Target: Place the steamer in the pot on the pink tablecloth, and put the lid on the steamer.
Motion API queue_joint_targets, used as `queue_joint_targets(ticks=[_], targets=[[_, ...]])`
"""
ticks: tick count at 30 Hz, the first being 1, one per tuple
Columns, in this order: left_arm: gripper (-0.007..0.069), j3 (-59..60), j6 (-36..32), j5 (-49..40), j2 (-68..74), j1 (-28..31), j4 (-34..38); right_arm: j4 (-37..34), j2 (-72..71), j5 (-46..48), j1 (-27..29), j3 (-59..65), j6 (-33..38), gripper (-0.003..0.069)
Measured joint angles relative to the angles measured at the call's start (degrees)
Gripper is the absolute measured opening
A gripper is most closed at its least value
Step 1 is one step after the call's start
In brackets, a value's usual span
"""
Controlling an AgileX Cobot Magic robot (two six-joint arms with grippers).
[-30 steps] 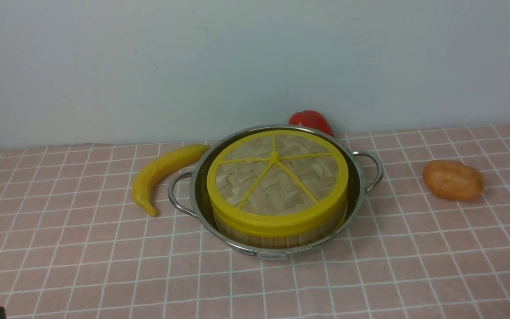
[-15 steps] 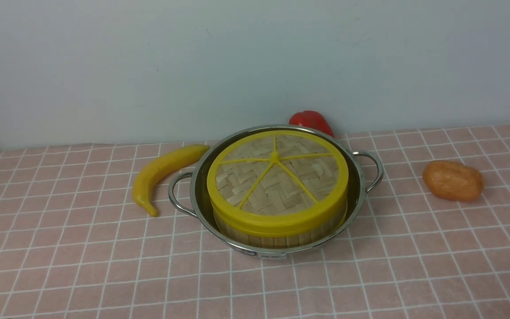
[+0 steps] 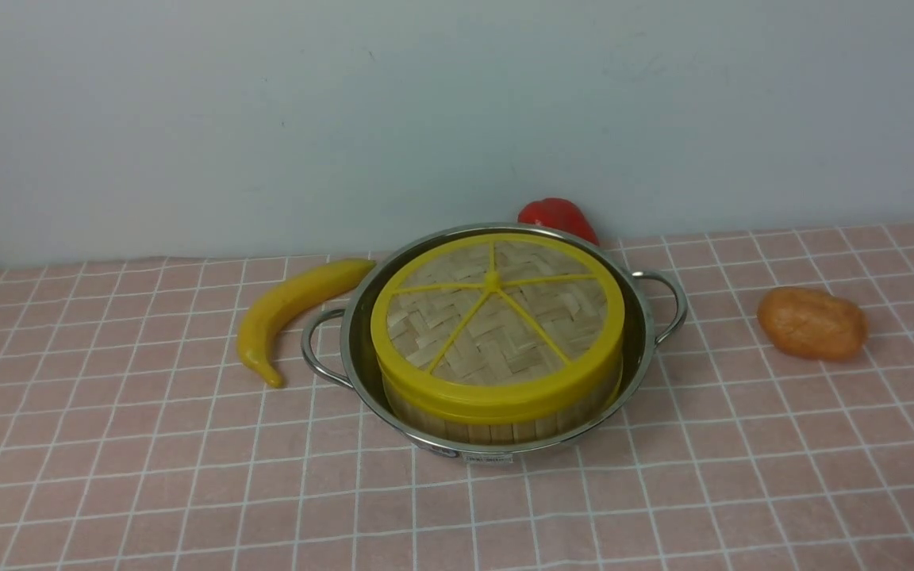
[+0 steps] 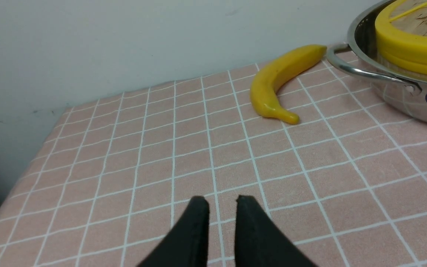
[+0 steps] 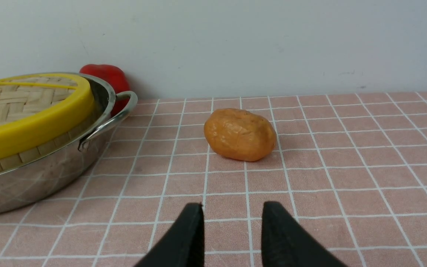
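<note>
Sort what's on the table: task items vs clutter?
Task items: lid on the steamer, which sits inside the pot, on the pink tablecloth.

Clutter: yellow banana, red pepper, orange-brown potato.

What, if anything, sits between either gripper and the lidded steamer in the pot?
Nothing visible. Bare pink tablecloth separates the left gripper from the pot; the banana lies off to the side. The right gripper points at the potato, which sits beside the pot. The lid already rests on the steamer.
</note>
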State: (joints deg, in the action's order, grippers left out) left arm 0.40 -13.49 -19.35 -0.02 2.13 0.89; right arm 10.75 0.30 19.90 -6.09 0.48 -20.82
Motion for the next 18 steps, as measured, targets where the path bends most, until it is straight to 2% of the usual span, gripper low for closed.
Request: queue_joint_targets(ticks=[18], targets=[[0.0132,0.0,0.0,-0.1,0.0,0.0,0.0,0.0,0.0,0.0,0.0,0.0,0.0,0.0240]])
